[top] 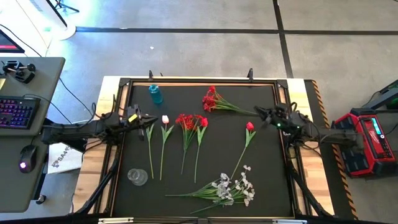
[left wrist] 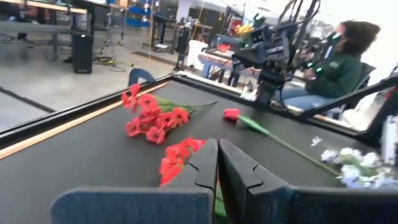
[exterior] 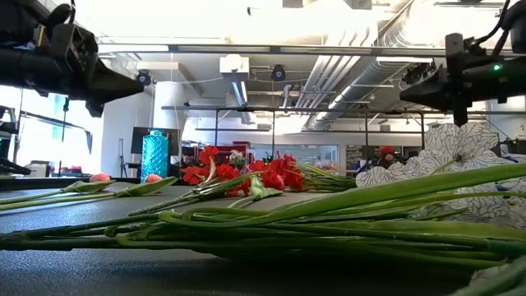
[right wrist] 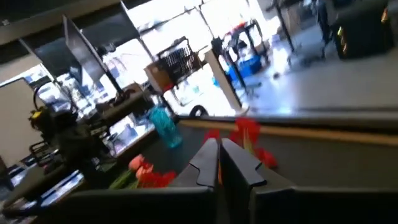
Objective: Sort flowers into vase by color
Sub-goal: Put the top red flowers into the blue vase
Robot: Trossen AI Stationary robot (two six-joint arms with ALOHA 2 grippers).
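Flowers lie flat on the black table mat. There are two pink tulips (top: 165,119), a red bunch (top: 185,121) beside a red tulip (top: 203,122), a second red bunch (top: 211,99) farther back, a lone red tulip (top: 250,126) and a white spray (top: 235,188) near the front. A blue vase (top: 155,94) stands at the far left and a clear glass vase (top: 137,177) at the near left. My left gripper (top: 147,122) hovers shut beside the pink tulips, above the mat (left wrist: 217,163). My right gripper (top: 261,114) hovers shut near the lone red tulip (right wrist: 219,163).
The mat has a raised black frame (top: 199,81) with wooden table edges outside it. A desk with a keyboard (top: 15,113) and mouse stands off the left side, and a red case (top: 367,140) off the right. A seated person (left wrist: 339,59) shows beyond the table.
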